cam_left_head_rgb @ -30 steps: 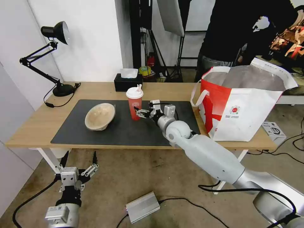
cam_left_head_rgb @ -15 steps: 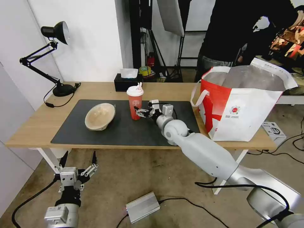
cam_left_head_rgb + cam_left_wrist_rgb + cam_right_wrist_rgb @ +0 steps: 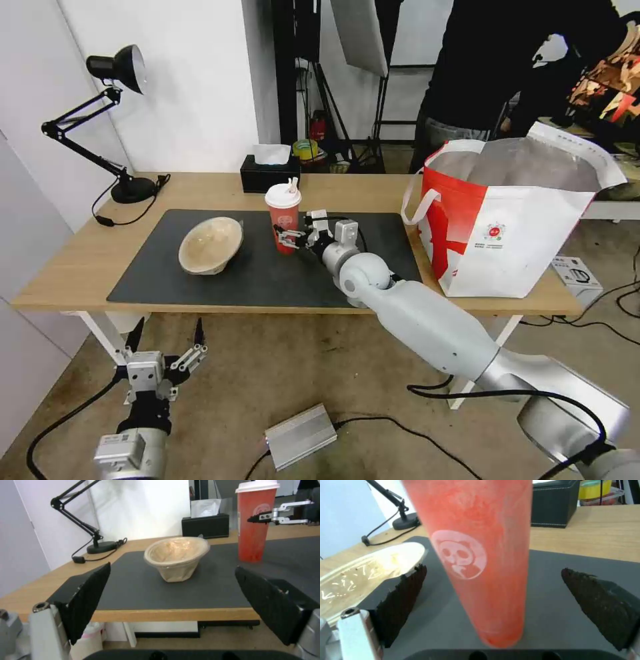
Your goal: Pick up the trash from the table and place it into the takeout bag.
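Observation:
A red drink cup (image 3: 283, 225) with a white lid stands upright on the dark grey mat (image 3: 267, 277) of the table (image 3: 80, 267). My right gripper (image 3: 285, 238) is open at the cup's lower half. In the right wrist view the cup (image 3: 480, 555) stands between the two spread fingers (image 3: 403, 597), and no contact shows. A beige pulp bowl (image 3: 210, 245) lies tilted on the mat to the cup's left. The takeout bag (image 3: 513, 227) stands open at the table's right end. My left gripper (image 3: 167, 350) is held open in front of the table's front edge, facing the bowl (image 3: 176, 557).
A black tissue box (image 3: 269, 175) sits behind the cup. A black desk lamp (image 3: 113, 120) stands at the back left with its cord on the tabletop. A silver box (image 3: 300, 435) and cables lie on the floor. A person stands behind the bag.
My right gripper has slid left along the mat, so its open fingers now flank the red cup. The cup, the bowl and the left arm have not moved.

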